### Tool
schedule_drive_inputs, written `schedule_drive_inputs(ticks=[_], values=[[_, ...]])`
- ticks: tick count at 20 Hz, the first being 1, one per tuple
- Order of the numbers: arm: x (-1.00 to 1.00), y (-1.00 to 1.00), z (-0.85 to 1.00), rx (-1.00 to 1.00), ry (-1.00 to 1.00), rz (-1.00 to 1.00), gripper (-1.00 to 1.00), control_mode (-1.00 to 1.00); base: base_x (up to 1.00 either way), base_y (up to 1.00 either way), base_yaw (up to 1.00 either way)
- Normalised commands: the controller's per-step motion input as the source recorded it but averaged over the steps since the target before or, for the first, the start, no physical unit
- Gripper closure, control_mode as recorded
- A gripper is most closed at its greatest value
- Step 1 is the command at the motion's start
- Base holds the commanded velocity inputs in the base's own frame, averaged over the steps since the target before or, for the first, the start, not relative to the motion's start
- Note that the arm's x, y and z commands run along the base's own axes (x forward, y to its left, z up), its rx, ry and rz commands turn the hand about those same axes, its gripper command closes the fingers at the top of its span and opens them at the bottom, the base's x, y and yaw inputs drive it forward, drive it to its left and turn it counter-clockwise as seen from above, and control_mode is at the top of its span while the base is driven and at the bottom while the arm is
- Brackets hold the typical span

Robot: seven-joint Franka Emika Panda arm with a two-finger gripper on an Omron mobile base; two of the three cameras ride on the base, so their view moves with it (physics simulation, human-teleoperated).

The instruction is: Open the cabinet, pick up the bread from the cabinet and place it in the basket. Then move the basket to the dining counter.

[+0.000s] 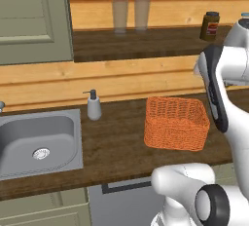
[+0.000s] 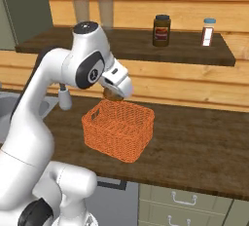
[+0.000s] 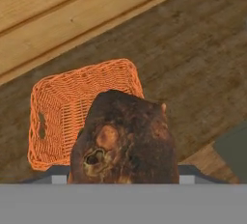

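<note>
My gripper point(image 2: 115, 92) is shut on the bread point(image 2: 113, 95), a dark-brown crusty lump that looms large in the hand view point(image 3: 123, 141). It hangs just above the back rim of the orange woven basket point(image 2: 119, 128), which stands on the dark wood worktop point(image 1: 116, 147). Seen from the hand, the basket point(image 3: 67, 107) lies below and left of the bread, with nothing inside it. The left base view has the basket point(image 1: 176, 122) beside my arm. A grey-green cabinet door point(image 1: 29, 20) shows at the upper left. The dining counter is out of view.
A steel sink point(image 1: 39, 144) and a soap dispenser point(image 1: 94, 105) sit left of the basket. On the shelf above are two glasses point(image 1: 129, 15), a dark jar point(image 2: 161, 30) and a small shaker point(image 2: 208, 31). Drawers point(image 2: 180, 200) lie under the worktop.
</note>
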Motion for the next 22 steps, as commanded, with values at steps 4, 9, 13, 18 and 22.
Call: schedule_drive_inputs(ticks=[4, 9, 13, 18, 22], values=[[0.00, -0.02, -1.00, 0.06, 0.13, 0.00, 1.00, -1.00, 0.00, 0.00, 0.00], [0.12, 0.04, -0.66, 0.00, 0.01, 0.00, 1.00, -1.00, 0.00, 0.00, 0.00], [0.13, 0.24, -0.40, 0.00, 0.11, 0.02, 1.00, -1.00, 0.00, 0.00, 0.00], [0.36, 0.30, -0.42, 0.00, 0.16, 0.07, 1.00, -1.00, 0.00, 0.00, 0.00], [0.66, 0.06, -0.37, 0.01, 0.09, 0.07, 1.00, -1.00, 0.00, 0.00, 0.00]])
